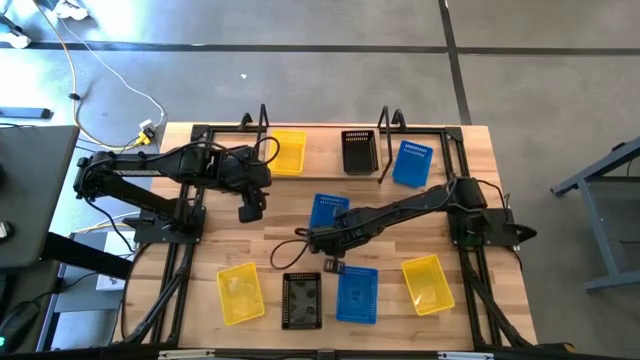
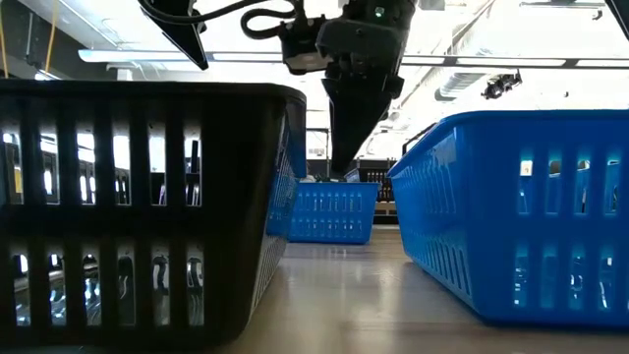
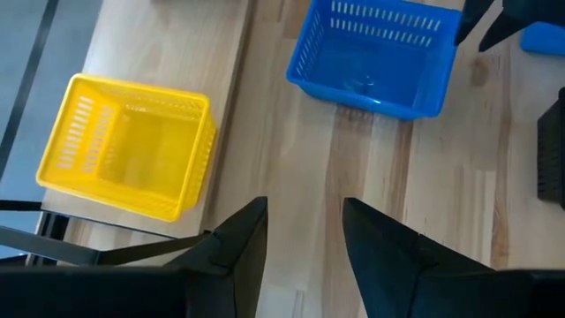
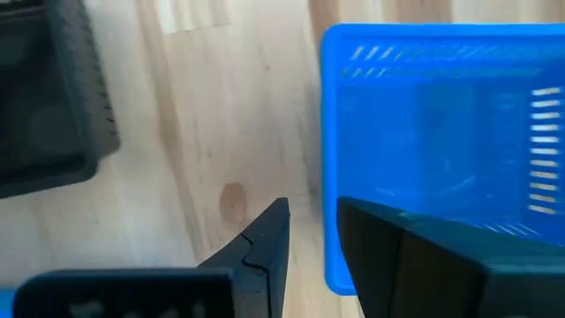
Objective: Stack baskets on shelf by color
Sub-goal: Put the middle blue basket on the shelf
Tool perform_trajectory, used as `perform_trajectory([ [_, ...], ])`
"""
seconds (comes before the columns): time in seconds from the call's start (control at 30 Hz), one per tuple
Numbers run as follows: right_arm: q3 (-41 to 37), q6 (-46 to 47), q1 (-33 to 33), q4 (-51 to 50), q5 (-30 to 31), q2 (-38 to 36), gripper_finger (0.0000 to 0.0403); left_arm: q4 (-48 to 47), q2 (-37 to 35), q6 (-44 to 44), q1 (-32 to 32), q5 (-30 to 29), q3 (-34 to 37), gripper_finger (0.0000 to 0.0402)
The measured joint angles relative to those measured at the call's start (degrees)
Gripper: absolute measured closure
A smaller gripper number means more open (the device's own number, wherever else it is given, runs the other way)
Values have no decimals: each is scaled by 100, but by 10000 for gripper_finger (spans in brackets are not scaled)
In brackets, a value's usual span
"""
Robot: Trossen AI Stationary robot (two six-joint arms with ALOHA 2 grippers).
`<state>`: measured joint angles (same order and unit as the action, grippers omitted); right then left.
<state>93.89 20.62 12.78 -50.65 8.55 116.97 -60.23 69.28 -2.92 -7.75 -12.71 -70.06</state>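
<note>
The table [image 1: 230,240] is taking up most of the high view, and the shelf [image 1: 323,150] is sitting along its far edge.

Two baskets are resting on the shelf with a gap between them:
- shelf yellow [image 1: 288,152] toward the left end
- shelf black [image 1: 359,151] toward the right end

Far blue [image 1: 412,163] is on the table just past the shelf's right end, turned a bit askew.

Mid blue [image 1: 327,210] is sitting alone on the open wood in front of the shelf.

Four more are lining up along the near edge, all apart from each other: near yellow [image 1: 240,292], near black [image 1: 301,300], near blue [image 1: 357,294] and right yellow [image 1: 428,283].

The right arm is reaching across from its base to the middle of the table. The right gripper [image 1: 333,266] is hanging just behind the lane between near black and near blue. In its wrist view it's lining up with near blue's side wall. Its fingers are standing a little apart and pinching nothing that I can see.

The left gripper [image 1: 250,211] is hovering over bare wood in front of shelf yellow, left of mid blue. Its fingers [image 3: 243,238] are spread with nothing between them. There's plenty of free tabletop around it.
</note>
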Motion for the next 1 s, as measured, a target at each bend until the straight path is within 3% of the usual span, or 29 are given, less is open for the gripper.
perform_trajectory([
  [0.4,0,-100,-154,-14,-159,-4,261,2,2,-98,0,-13,0,265],
  [0.57,2,-168,-233,9,-318,158,254,6,2,-98,-1,-13,0,266],
  [0.8,2,-291,-229,-7,-358,293,273,9,2,-98,-2,-46,0,266],
  [1.0,2,-289,-273,8,-286,293,338,12,2,-96,-2,-56,0,266],
])
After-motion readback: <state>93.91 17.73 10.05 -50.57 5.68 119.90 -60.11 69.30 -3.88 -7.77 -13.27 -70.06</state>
